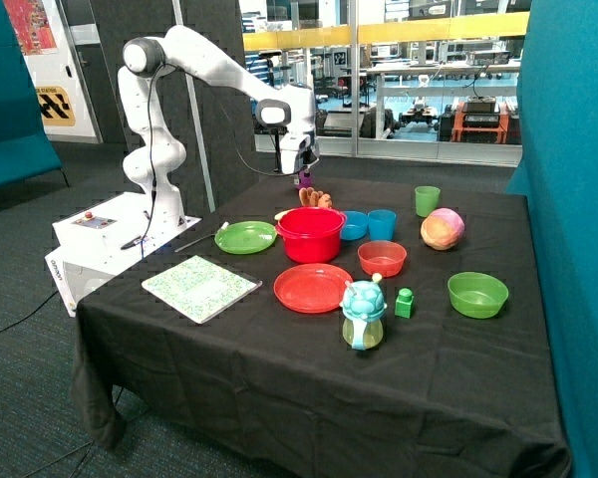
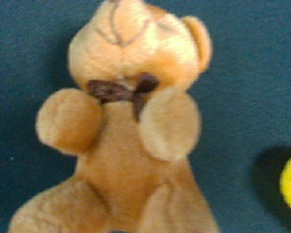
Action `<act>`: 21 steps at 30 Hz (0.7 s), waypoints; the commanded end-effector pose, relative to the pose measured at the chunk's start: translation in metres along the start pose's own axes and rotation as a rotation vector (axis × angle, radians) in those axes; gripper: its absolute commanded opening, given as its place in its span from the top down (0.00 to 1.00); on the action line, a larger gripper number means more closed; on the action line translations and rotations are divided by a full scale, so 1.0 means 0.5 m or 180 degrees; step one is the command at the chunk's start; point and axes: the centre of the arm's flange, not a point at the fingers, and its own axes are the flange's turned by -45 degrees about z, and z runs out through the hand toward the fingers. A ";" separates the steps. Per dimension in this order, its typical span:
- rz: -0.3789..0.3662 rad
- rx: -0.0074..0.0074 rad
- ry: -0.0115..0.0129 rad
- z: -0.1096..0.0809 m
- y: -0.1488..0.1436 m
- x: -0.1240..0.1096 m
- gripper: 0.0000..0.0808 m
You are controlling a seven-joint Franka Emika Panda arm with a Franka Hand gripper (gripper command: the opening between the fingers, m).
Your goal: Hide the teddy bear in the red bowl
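Note:
The teddy bear, a small brown-orange plush toy, sits on the black tablecloth just behind the red bowl, outside it. The red bowl is large and deep, and I can see nothing inside it from this angle. My gripper hangs just above the teddy bear, at its side away from the blue bowl. In the wrist view the teddy bear fills the picture, lying on the dark cloth with a dark bow at its neck. The gripper itself does not show there.
Around the red bowl are a green plate, a flat red plate, a small orange-red bowl, a blue bowl and a blue cup. Farther off are a pink-yellow ball, a green cup, a green bowl and a patterned board.

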 end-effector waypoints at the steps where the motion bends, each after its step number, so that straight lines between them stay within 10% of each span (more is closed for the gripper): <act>1: -0.0047 -0.00144 0.00020 0.045 -0.054 0.004 0.07; 21: -0.0257 -0.00145 0.00015 0.113 -0.121 0.024 0.05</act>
